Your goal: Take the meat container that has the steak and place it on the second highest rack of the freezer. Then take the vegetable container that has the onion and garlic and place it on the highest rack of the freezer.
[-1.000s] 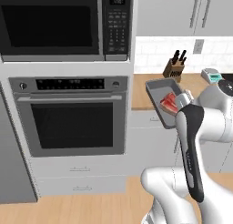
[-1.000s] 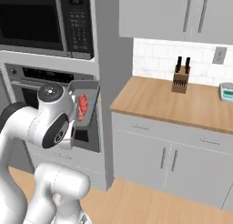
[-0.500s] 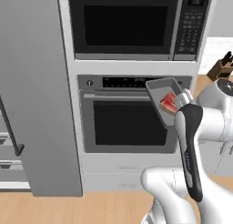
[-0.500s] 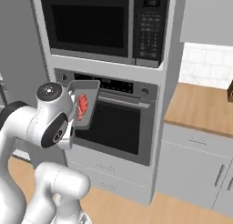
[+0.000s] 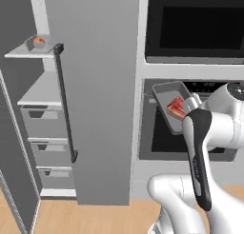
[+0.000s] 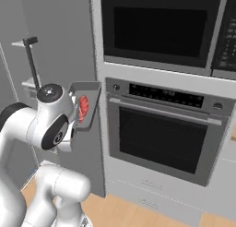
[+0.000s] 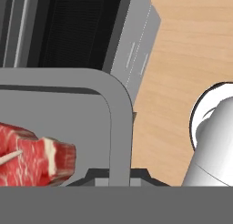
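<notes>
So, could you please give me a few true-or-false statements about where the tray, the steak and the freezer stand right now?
1. The hand grips the meat container by its rim. True.
2. The steak lies in the held tray. True.
3. The freezer is closed. False: its door stands open, showing shelves and drawers.
4. The vegetable container sits on the second highest rack. False: it sits on the highest one.
5. The tray is in front of the oven. True.
</notes>
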